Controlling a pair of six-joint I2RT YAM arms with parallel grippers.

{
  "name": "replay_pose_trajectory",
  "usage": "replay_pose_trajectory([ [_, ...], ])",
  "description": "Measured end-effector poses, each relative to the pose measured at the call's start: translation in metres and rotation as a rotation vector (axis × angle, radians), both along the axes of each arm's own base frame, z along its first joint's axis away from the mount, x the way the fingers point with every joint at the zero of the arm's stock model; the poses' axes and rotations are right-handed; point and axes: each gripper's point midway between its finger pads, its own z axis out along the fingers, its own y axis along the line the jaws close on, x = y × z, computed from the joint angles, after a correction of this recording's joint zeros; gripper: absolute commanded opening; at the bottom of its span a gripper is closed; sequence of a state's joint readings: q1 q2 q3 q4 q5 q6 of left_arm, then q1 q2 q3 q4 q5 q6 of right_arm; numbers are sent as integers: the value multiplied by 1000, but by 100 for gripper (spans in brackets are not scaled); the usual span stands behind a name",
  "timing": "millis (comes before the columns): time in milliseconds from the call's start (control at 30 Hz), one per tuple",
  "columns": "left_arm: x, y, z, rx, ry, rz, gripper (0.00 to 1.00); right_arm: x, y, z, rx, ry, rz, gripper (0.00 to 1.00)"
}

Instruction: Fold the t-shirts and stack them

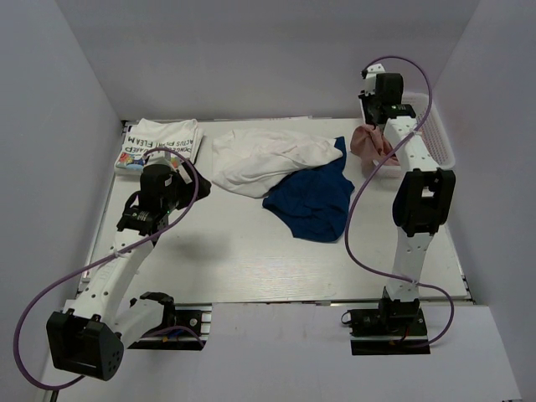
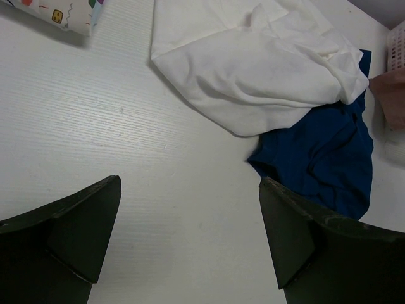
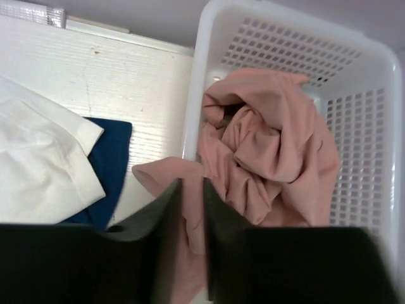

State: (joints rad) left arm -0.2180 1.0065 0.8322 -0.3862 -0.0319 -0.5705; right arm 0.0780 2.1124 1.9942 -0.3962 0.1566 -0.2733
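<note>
Right gripper (image 3: 192,190) was closed on the pink shirt (image 3: 266,145), which hung over the basket (image 3: 297,54) rim; we judged that a lift might snag it and drag the basket. Left gripper (image 2: 188,183) was open and empty, near the loose white shirt (image 1: 268,159). Folded shirt (image 1: 159,142) lay far left; its black block lettering was only partly readable to us.

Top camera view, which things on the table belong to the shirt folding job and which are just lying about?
Job:
folded white tee with black lettering
crumpled white cotton tee
crumpled dark blue garment
pink cloth garment, pinched by the right gripper

Lying about:
white plastic mesh basket, only a container
</note>
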Motion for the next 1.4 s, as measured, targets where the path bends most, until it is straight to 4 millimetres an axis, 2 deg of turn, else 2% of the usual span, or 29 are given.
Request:
replay_pose_trajectory([
  [33, 0, 0, 0, 1, 0, -3, 100, 0, 0, 2, 4, -6, 0, 42],
  [100, 0, -1, 0, 1, -1, -8, 100, 0, 3, 1, 2, -2, 20, 47],
  [233, 0, -2, 0, -1, -1, -16, 100, -8, 10, -17, 8, 50, 74, 47],
  [267, 1, -3, -1, -1, 0, -16, 100, -10, 11, -22, 10, 66, 82, 44],
  [333, 1, -3, -3, 2, 7, -17, 100, -13, 12, -30, 8, 89, 91, 32],
  [367, 1, -3, -4, 3, 10, -18, 100, -13, 12, -33, 6, 94, 91, 31],
  [467, 1, -3, -5, 5, 14, -23, 100, -14, 10, -39, 5, 107, 77, 36],
  [700, 1, -5, -5, 5, 14, -34, 100, -13, -3, -43, -40, 112, 20, 38],
  [800, 1, -5, -5, 7, 14, -35, 100, -12, -5, -44, -49, 110, 8, 32],
  [1033, 1, -5, -6, 7, 14, -36, 100, -10, -8, -63, -63, 140, -6, 30],
  [1100, 1, -5, -7, 8, 20, -36, 100, -7, -9, -67, -65, 146, -7, 22],
  [1133, 2, -5, -9, 9, 25, -35, 100, -6, -8, -69, -63, 146, -6, 8],
  [1167, 2, -5, -10, 10, 29, -35, 100, -5, -7, -68, -62, 143, -3, 0],
  [1267, 3, -5, -15, 12, 43, -35, 100, -1, -7, -60, -52, 124, -18, 0],
  [1400, 3, -5, -15, 13, 46, -35, 100, 2, -17, -51, -21, 97, -87, 0],
])
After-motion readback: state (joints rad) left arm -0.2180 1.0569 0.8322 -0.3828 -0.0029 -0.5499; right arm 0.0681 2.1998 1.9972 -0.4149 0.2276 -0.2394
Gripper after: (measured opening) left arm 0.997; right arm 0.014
